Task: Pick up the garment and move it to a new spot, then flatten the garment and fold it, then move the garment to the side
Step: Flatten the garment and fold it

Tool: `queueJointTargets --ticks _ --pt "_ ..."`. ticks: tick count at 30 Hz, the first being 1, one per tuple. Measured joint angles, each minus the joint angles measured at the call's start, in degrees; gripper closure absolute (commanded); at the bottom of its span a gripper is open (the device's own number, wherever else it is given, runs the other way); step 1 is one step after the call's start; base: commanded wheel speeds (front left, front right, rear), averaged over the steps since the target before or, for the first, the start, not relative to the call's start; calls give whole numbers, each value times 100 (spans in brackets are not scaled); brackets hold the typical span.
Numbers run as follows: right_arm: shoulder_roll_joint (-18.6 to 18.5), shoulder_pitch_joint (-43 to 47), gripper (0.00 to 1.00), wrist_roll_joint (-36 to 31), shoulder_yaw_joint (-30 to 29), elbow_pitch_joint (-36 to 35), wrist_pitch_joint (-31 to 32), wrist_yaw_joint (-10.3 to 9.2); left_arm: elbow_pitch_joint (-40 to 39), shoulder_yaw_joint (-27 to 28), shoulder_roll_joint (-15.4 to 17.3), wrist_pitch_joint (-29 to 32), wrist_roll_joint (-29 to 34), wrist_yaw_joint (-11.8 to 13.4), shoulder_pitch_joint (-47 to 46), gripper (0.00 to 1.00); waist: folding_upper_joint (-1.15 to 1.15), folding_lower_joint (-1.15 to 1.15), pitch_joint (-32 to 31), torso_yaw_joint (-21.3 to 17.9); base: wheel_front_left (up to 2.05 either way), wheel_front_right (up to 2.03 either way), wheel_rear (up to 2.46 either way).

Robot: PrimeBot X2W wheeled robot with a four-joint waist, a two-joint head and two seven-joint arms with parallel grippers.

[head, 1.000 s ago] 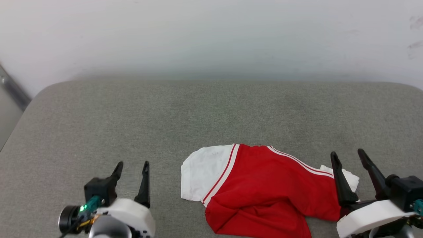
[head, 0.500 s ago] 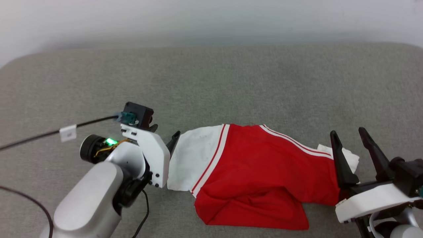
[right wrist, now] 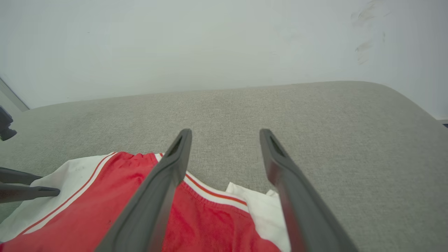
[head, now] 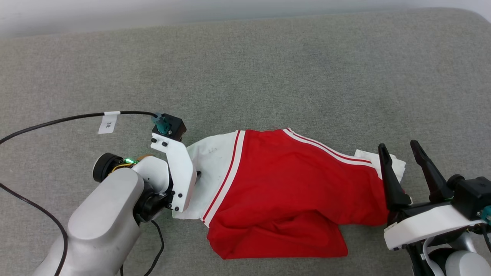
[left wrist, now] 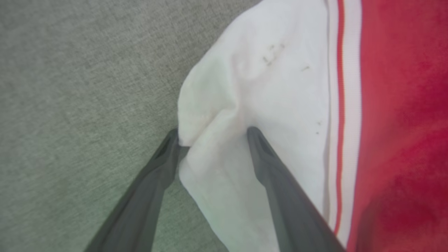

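Left wrist view, soft garment (left wrist: 280,80) puckered btwn left tool (left wrist: 212,133), prob. ungripped

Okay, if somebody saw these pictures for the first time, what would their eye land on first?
The bright red-and-white garment, lying crumpled across the middle of the grey padded surface, stands out at once. Next comes the left gripper at its left end, open, with its fingertips set either side of a puckered fold of the white sleeve. The right gripper is open too, at the garment's right end.
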Motion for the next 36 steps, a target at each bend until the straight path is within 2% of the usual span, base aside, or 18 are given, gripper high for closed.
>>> queueJointTargets --ticks 1,2,5,9,14,20,25,28,29,31,36 --pt "1 0 0 3 -9 19 -8 0 33 -15 -14 2 -8 -9 -7 85 0 0 -9 -4 0 0 0" --pt "2 0 0 9 -16 26 -23 0 56 -30 -24 3 -8 -25 -14 100 0 0 -21 -3 0 0 0" --pt "4 0 0 10 -63 41 -25 0 78 -78 -81 -237 64 -30 8 100 0 0 -72 23 0 0 0" --pt "8 3 0 -2 -127 40 -13 0 -54 30 -58 -823 199 157 128 100 0 0 -173 103 0 0 0" --pt "11 104 0 -35 -243 21 52 0 -631 479 268 -1485 246 611 410 100 0 0 -331 266 0 0 0" --pt "14 224 0 -36 -386 1 142 0 -1333 1059 720 -1774 -36 1298 1540 100 0 0 -513 480 0 0 0" --pt "15 256 0 -35 -425 23 212 0 -1506 1324 749 -1886 -444 1688 2637 100 0 0 -591 569 0 0 0" --pt "15 293 0 -32 -446 62 236 0 -1482 1454 656 -2043 -658 1784 3075 100 0 0 -640 572 0 0 0" --pt "15 324 0 -25 -452 78 252 0 -1463 1468 621 -2123 -706 1784 3164 93 0 0 -660 568 0 0 0" --pt "15 357 0 -7 -494 113 265 0 -1454 1458 497 -2288 -719 1769 3259 0 0 0 -706 567 0 0 0" --pt "18 467 0 19 -573 147 355 0 -1416 1444 220 -3245 -403 1690 3265 0 0 0 -866 596 0 0 0"
